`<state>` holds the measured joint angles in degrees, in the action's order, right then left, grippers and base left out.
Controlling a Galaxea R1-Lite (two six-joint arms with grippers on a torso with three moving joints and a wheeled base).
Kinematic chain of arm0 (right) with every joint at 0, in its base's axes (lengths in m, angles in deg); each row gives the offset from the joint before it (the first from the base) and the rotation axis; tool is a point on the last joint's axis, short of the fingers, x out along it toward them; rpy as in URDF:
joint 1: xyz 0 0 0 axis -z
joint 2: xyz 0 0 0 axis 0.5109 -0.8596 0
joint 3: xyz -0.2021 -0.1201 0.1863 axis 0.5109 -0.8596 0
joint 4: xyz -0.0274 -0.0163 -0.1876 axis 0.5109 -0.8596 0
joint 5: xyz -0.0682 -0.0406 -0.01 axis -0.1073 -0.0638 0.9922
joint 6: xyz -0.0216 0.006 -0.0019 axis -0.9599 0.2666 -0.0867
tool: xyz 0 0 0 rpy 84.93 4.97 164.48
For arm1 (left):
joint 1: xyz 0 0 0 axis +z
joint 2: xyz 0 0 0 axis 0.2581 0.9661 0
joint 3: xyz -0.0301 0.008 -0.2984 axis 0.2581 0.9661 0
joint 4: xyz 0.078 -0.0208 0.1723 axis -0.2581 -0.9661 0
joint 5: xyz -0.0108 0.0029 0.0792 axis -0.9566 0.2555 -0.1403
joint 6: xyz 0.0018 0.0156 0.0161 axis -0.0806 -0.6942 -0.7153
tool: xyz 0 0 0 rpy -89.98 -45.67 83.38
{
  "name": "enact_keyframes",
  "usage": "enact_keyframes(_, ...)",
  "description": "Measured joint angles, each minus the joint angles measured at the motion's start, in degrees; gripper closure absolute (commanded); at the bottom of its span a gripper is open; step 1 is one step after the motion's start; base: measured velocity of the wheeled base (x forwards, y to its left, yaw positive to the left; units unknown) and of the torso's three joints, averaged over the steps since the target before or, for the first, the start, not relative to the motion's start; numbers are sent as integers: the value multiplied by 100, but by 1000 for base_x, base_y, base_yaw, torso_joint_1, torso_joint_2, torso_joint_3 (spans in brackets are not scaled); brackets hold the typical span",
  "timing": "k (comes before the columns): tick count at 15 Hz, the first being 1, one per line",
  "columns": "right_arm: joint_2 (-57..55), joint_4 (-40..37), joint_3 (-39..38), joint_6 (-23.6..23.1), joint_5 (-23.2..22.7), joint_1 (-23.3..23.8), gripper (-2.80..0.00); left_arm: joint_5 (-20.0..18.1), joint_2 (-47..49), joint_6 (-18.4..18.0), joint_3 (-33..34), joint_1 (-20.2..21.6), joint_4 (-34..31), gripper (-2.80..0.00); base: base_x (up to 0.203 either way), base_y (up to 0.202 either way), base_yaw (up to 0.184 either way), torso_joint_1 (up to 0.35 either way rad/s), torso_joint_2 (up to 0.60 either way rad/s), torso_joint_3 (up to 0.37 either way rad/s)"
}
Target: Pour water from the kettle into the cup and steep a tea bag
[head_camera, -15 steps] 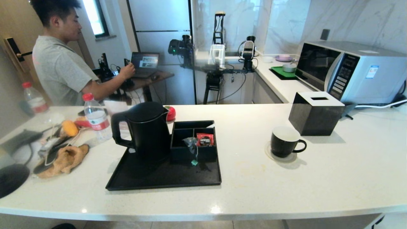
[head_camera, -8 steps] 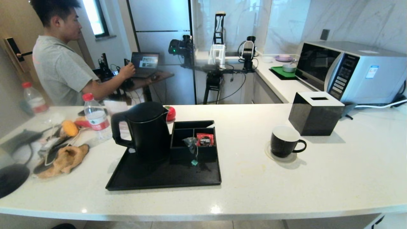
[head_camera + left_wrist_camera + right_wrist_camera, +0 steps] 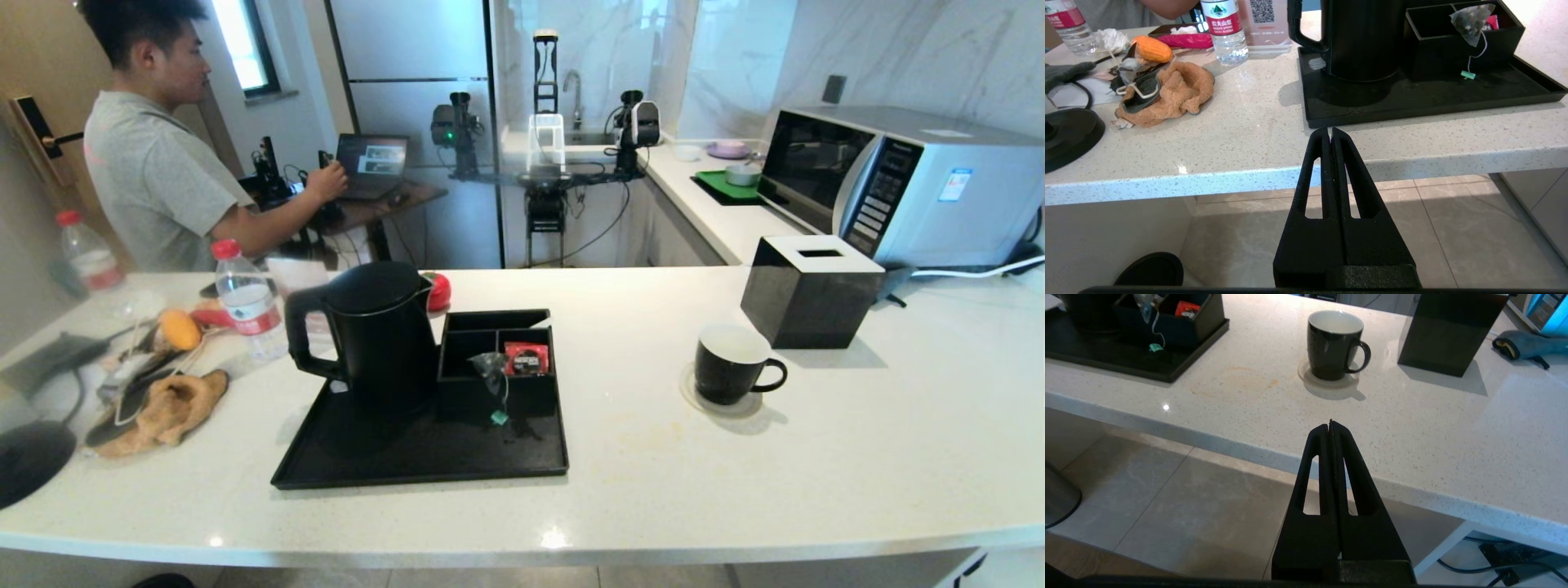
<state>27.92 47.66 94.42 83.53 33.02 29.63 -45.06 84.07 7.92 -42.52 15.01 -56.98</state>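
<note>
The tall matte black kettle (image 3: 371,335) stands on the black tray (image 3: 424,457), well left of the black white-lined cup (image 3: 731,363), handle toward the nearer, clenched, empty left gripper (image 3: 1330,132); the right gripper (image 3: 1330,425), likewise clenched, faces the cup.

Tray (image 3: 392,465): on the counter (image 3: 653,457), left of centre.
Kettle (image 3: 371,331): on the tray's left.
Organiser box (image 3: 498,384): right of the kettle, tea bag (image 3: 492,365) on its front edge.
Cup (image 3: 729,363): right of the tray, before the tissue box (image 3: 808,298).
</note>
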Motion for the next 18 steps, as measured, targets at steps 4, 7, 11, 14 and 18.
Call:
enact_keyframes(4, 447, -16, -415, -17, 79, 40, 0, -2, 0, -1, 0, 2, 0, 0, 0, 0, 0, 0, 0, 0)
enact_keyframes(7, 797, -100, -602, 18, 190, 57, 0, 0, 0, 2, 0, 2, 0, 0, 0, 0, 0, 0, 0, 0)
enact_keyframes(11, 1002, -207, -674, 174, 982, 59, 0, -22, 0, -42, 0, 2, 0, 0, 0, 0, 0, 0, 0, 0)
enact_keyframes(14, 1036, 124, -911, 242, 1410, 59, 0, -22, 0, -51, 0, 2, 0, 0, 0, 0, 0, 0, 0, 0)
enact_keyframes(18, 1039, 150, -951, 568, 1432, 59, 0, -11, 0, -29, 0, 2, 2, 0, 0, 0, 0, 0, 0, 0)
